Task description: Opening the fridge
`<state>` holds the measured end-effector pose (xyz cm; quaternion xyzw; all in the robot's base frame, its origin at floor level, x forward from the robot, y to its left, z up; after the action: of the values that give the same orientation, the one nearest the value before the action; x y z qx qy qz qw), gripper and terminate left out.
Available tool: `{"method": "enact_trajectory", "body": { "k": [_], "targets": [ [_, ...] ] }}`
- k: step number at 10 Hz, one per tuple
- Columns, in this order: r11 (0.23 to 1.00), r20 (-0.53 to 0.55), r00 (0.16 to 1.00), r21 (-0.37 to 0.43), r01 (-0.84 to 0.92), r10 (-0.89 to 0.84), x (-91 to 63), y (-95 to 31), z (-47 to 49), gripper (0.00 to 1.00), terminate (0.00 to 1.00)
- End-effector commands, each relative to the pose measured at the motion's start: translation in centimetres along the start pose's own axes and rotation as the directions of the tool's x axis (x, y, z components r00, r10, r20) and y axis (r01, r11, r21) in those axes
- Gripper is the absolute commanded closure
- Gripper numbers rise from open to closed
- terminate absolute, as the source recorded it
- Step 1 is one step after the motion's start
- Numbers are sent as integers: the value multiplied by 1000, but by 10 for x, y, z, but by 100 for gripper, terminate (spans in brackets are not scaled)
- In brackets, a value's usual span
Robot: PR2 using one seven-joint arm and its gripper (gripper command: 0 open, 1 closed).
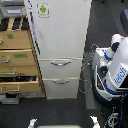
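The tall white fridge (pixel 60 35) stands in the middle of the exterior view. Its large upper door carries a small green-figure sticker (pixel 43 9) near the top and looks shut. Below it are two drawers with curved silver handles, the upper handle (pixel 60 63) and the lower handle (pixel 61 81); both drawers look shut. No gripper shows clearly in this view. A dark rounded shape (pixel 123 21) at the right edge is too cut off to identify.
A tan wooden drawer cabinet (pixel 17 55) stands against the fridge on the exterior view's left, with one drawer (pixel 17 77) pulled open. A white-and-blue rounded robot body (pixel 114 67) with cables (pixel 89 60) stands on the right. Dark floor (pixel 60 112) lies in front.
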<state>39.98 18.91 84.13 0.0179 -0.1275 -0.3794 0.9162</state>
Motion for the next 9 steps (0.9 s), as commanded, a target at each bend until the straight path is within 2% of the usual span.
{"method": "enact_trajectory", "body": {
  "k": [1, 2, 3, 4, 9],
  "targets": [
    [999, -22, 1000, -52, -7, 6, 3, 2, -1, 0, 0],
    [984, -136, 991, -173, -35, 11, 8, 7, -12, 0, 0],
    [970, -179, 984, -240, -50, 7, 11, 11, -15, 0, 0],
    [962, -178, 984, -264, -64, 16, 23, 23, -13, 0, 0],
    [976, -79, 996, -211, -58, 42, 108, 72, 3, 0, 0]
  ]
}}
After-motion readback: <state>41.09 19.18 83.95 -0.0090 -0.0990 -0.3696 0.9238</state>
